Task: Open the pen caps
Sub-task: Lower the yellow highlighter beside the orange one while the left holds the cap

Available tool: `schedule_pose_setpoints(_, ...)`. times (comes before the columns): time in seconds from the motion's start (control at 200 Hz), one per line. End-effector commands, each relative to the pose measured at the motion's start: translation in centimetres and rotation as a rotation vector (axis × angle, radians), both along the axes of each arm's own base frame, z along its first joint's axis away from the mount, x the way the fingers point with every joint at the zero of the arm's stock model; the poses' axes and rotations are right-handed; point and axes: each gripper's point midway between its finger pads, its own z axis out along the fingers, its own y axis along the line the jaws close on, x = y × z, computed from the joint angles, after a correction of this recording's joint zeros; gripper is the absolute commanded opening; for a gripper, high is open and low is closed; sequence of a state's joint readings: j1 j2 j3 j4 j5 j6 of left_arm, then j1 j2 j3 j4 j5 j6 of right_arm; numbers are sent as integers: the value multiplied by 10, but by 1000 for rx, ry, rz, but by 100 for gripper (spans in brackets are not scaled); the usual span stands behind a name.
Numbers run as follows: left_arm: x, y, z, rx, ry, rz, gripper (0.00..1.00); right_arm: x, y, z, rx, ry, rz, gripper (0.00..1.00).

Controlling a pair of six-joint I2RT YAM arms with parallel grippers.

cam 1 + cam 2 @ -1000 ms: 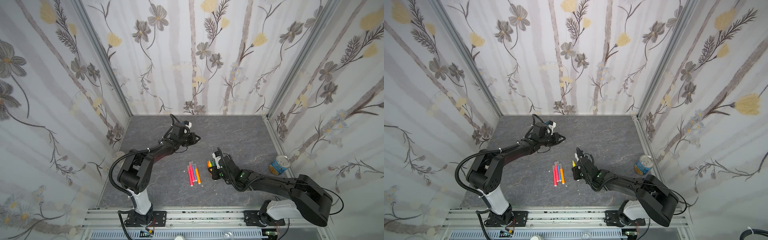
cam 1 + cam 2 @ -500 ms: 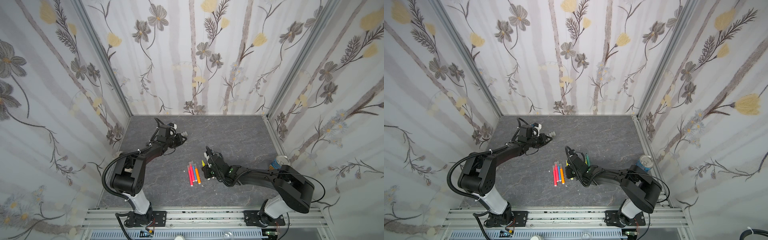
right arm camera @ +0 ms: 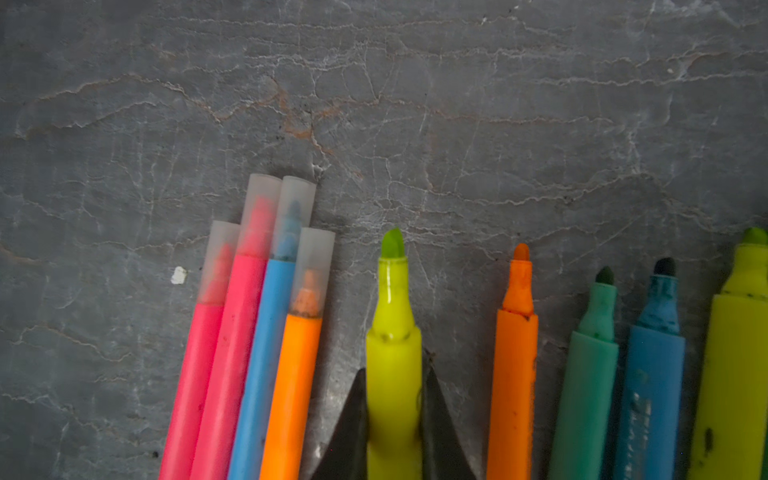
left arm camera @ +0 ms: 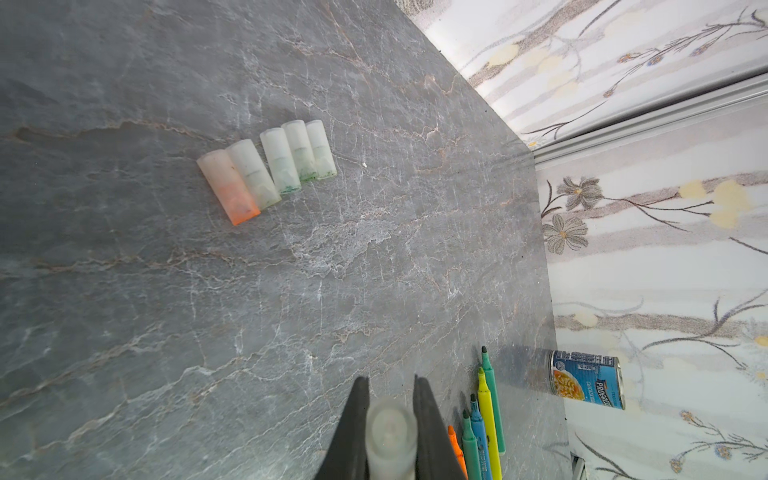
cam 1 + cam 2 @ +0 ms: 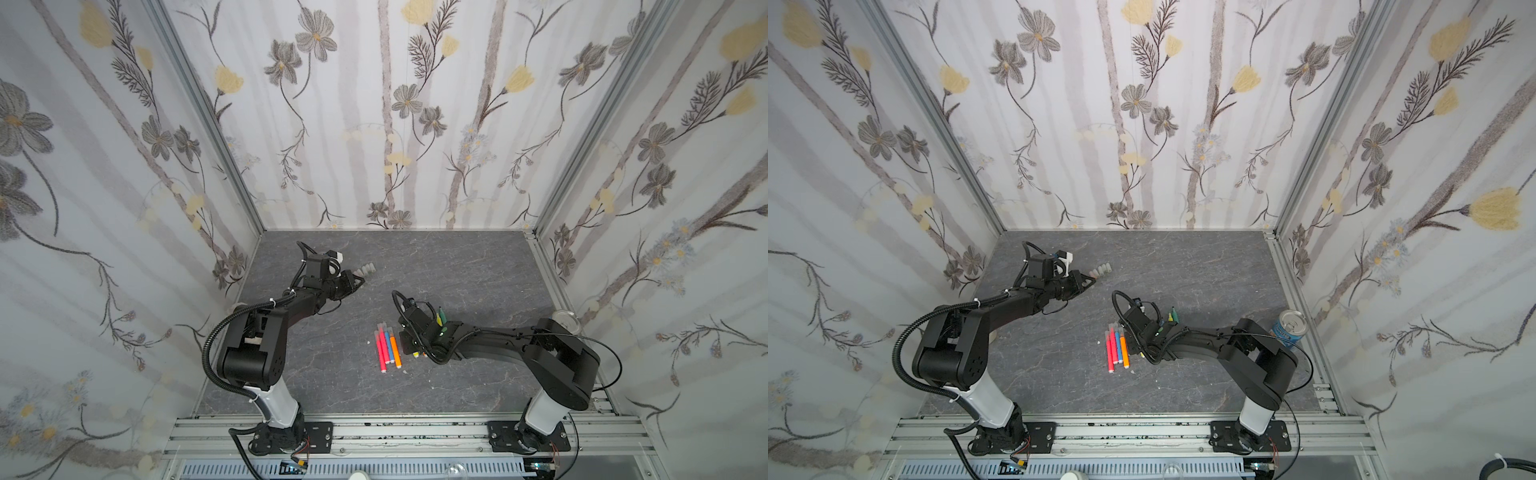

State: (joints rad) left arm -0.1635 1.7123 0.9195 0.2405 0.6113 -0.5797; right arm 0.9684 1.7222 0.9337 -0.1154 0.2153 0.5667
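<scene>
My left gripper [image 4: 390, 397] is shut on a translucent pen cap [image 4: 390, 428], held just above the table. It hangs a little short of a row of several loose pen caps [image 4: 270, 166], also seen in both top views [image 5: 368, 270] [image 5: 1102, 271]. My right gripper [image 3: 395, 370] is shut on the barrel of an uncapped yellow pen [image 3: 392, 316], low over the table. Beside it lie several capped pens [image 3: 249, 311], pink, blue and orange. On its other side lie uncapped pens, among them an orange one [image 3: 513, 361].
A blue soup can [image 5: 1287, 328] stands by the right wall, behind the right arm. The capped pens [image 5: 386, 347] lie mid-table, left of the right wrist [image 5: 424, 332]. The floor is grey stone, with patterned walls on three sides.
The left gripper has carried its cap left and down, close to the row of loose caps. The right gripper has moved left with the yellow pen, next to the capped pens.
</scene>
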Motion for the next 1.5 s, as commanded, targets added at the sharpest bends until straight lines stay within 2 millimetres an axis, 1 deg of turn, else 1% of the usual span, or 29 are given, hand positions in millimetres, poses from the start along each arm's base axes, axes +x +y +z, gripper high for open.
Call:
schedule_pose_setpoints(0.0,1,0,4,-14,-33,-10,0,3,-10,-2,-67,-19,-20,1)
schedule_pose_setpoints(0.24,-3,4,-6,-24,-19,-2,0,5,-14,-9,-116,-14,-24,4)
schedule_pose_setpoints(0.56,-2,4,-5,-43,-23,-7,0,8,-17,-12,-149,-21,-25,6)
schedule_pose_setpoints(0.789,-3,4,-6,-44,-19,-5,0,7,-18,-15,-166,-17,-24,11)
schedule_pose_setpoints(0.964,-2,4,-6,-45,-21,-5,0,8,-22,-16,-187,-22,-31,15)
schedule_pose_setpoints(1.154,-3,4,-9,-48,-17,-7,0,9,-22,-16,-190,-22,-27,17)
schedule_pose_setpoints(1.494,-5,4,-11,-48,-14,-5,0,10,-21,-19,-200,-22,-26,25)
